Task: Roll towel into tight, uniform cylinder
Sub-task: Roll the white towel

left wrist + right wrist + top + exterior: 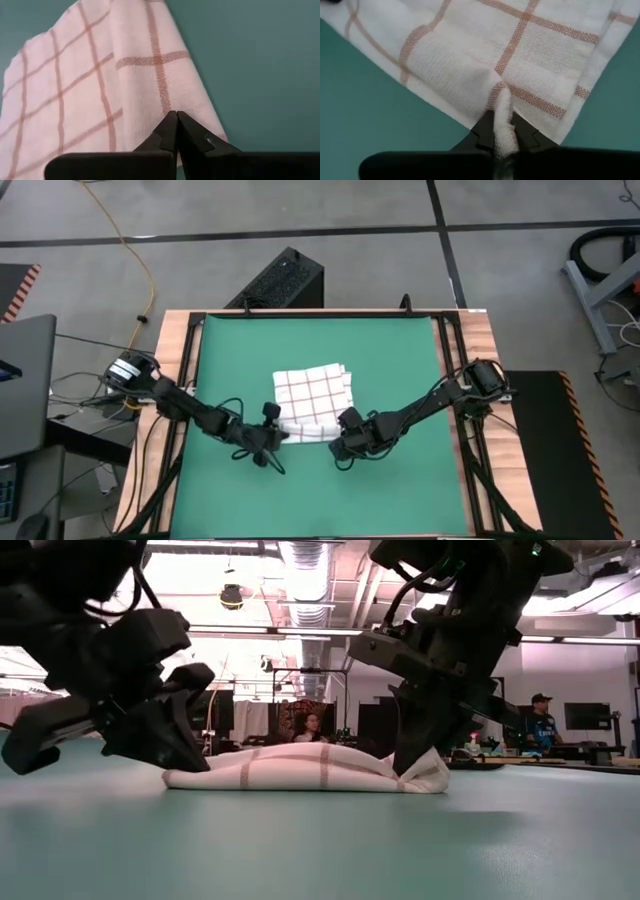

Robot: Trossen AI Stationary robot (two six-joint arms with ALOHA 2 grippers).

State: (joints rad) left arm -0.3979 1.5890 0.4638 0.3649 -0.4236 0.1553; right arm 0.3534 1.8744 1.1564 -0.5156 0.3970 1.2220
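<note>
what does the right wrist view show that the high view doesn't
Only the right wrist view shows the right gripper with its jaws pinched on a raised fold of the towel, the cloth bunched between them.

Only the high view shows both arms reaching in from either side, the left gripper at the towel's near left edge, and the whole green mat.

Both show the checked towel lying on the mat with the right gripper at its near edge.

High view: overhead, straight down, far off, takes in whole tabletop plus surrounding floor. Low view: sits at mat level, looks level across mat into room behind, close. Both wrist views: very close, aimed down past own jaws at mat. All four share towel at mid-tabletop, slightly toward far edge.
</note>
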